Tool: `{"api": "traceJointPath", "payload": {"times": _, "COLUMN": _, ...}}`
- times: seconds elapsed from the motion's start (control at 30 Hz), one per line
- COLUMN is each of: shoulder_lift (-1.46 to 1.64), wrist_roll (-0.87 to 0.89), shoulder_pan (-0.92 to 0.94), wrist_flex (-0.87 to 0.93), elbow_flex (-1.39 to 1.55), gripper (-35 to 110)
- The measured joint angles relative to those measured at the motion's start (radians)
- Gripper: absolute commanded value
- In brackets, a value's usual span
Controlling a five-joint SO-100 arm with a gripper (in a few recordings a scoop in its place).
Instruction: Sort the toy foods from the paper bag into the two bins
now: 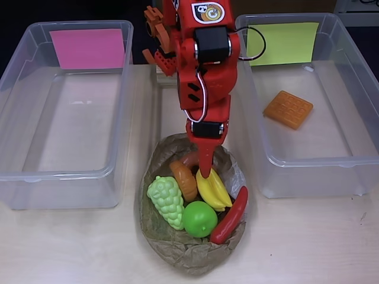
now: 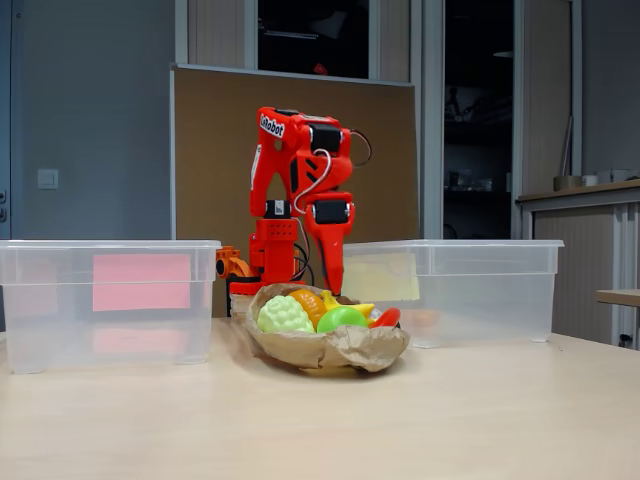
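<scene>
One toy food, the orange waffle (image 1: 288,109), is already lying in the bin with the yellow-green card (image 1: 340,155) on the right of the overhead view, while the bin with the pink card (image 1: 18,100) on the left is standing bare. Still sitting in the paper bag (image 1: 183,251) are the light green grapes (image 1: 166,202), the green apple (image 1: 199,218), the yellow bananas (image 1: 213,190), the red chili (image 1: 231,216) and a brown donut (image 1: 184,179), so by my judgement most of the sorting is waiting. The red gripper (image 1: 205,170) is pointing down into the bag, its tip touching or just above the bananas beside the donut; I cannot tell how the jaws are standing. The bag is lying between the two bins, near both walls, with open table toward the picture's bottom.

From the fixed view, the gripper (image 2: 334,283) is reaching down behind the heaped toys, and both bin rims are rising above the bag (image 2: 330,350), so any carried piece is needing lift to clear them.
</scene>
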Motion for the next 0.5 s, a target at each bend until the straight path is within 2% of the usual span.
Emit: {"api": "traceJointPath", "payload": {"times": 0.5, "shoulder_lift": -0.020, "wrist_roll": -0.023, "shoulder_pan": 0.006, "wrist_flex": -0.008, "elbow_flex": -0.005, "gripper": 23}}
